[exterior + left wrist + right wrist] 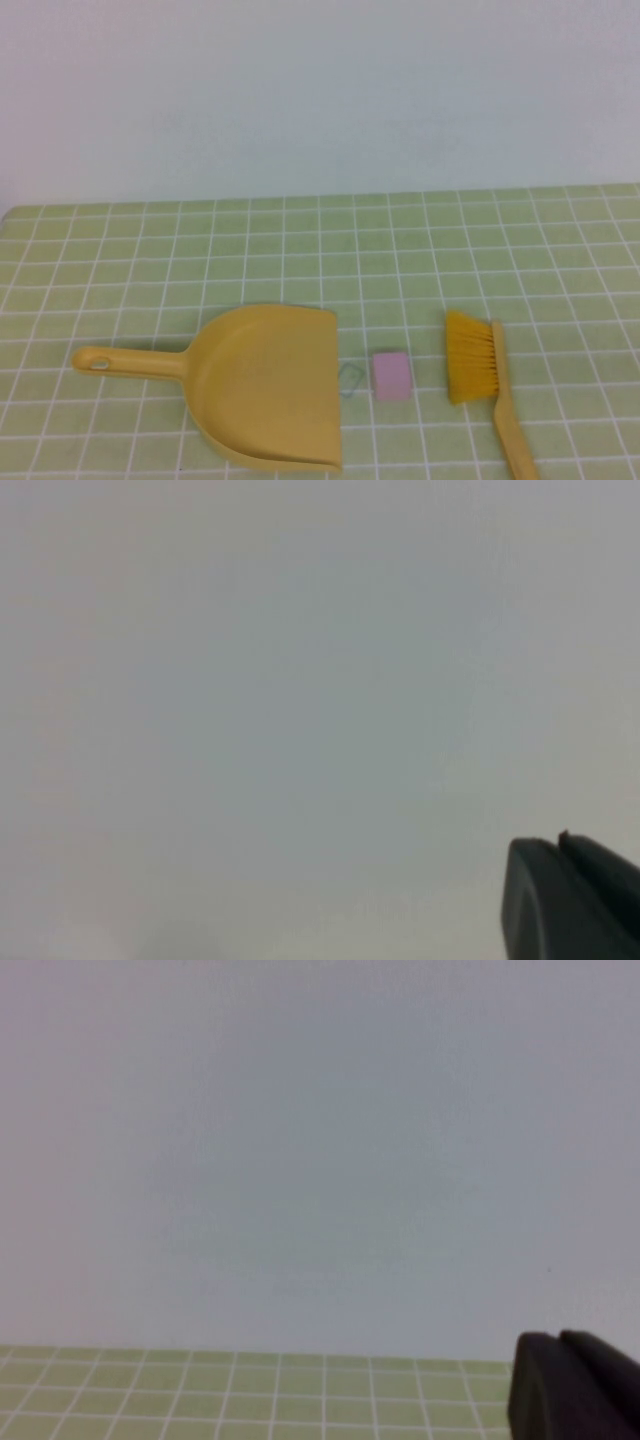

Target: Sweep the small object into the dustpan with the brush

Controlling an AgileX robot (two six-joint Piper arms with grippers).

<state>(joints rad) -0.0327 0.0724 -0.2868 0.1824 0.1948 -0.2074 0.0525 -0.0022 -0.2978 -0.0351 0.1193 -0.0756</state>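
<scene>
The yellow dustpan (265, 385) lies flat at the front of the table, with its scoop mouth to the right and its long handle (130, 362) to the left. The small pale pink block (391, 375) lies just right of the scoop mouth. The brush (471, 355) lies right of the block, with its orange-yellow bristles toward the block and its handle (510, 425) running to the front edge. Neither gripper shows in the high view. My left gripper (562, 842) is shut and empty and faces a blank wall. My right gripper (560, 1338) is shut and empty above the table.
A tiny greyish wire clip (350, 378) lies between the dustpan mouth and the pink block. The table has a green checked cloth (300, 250). A pale wall stands behind its far edge.
</scene>
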